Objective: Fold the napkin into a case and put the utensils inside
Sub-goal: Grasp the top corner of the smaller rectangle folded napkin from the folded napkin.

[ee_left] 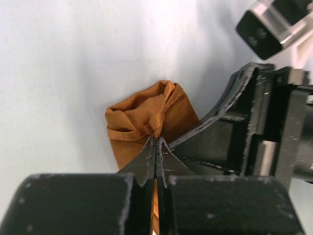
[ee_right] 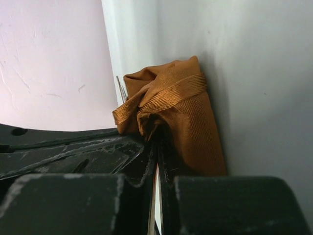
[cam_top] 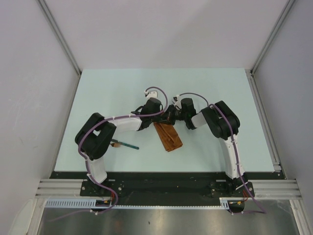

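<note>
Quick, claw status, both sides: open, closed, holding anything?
Left claw: closed, pinching the folded napkin.
Right claw: closed, pinching the same napkin's bunched end.

— What colour is the case [cam_top: 168, 138]?
— Rust-orange, plain, with a fine ribbed weave.
— And the utensil [cam_top: 128, 145] to its left?
— Dark teal handle, brownish end.
— The rest?
— The table [cam_top: 122, 88] is pale mint; the left arm [cam_top: 124, 123] and right arm [cam_top: 232, 159] are black and white.

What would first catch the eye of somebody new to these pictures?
The rust-orange napkin, folded into a narrow strip, lies in the middle of the table. The left pincer and the right pincer both pinch its far end. A teal-handled utensil lies by the left arm.
</note>
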`<action>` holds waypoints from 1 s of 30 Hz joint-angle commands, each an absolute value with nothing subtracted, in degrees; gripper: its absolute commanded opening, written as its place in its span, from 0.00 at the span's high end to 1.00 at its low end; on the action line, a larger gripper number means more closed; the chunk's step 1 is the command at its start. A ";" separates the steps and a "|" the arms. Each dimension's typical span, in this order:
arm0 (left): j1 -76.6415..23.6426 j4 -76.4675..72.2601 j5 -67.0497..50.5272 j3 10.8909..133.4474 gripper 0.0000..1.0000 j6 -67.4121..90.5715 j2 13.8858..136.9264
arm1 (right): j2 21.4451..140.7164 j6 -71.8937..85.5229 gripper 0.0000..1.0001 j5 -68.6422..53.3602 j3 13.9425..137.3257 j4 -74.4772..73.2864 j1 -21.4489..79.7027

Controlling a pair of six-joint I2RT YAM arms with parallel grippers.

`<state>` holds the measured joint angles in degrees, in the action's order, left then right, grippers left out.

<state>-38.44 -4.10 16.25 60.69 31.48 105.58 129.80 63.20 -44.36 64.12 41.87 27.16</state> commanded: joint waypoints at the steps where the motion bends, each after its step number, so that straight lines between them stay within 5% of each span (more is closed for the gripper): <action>1: -38.41 -6.06 14.76 60.03 1.00 31.73 103.53 | 132.10 65.47 0.95 -45.79 66.18 46.48 28.65; 19: -37.44 -0.44 13.28 63.98 1.00 31.55 105.64 | 116.82 53.01 0.92 -44.12 62.41 24.90 25.93; 30: -36.12 -1.40 8.71 63.63 0.73 31.20 105.12 | 106.61 38.59 0.91 -40.34 58.54 7.56 22.15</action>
<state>-37.08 -1.15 12.23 62.00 31.46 105.69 107.72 44.53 -41.91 59.90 13.91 23.03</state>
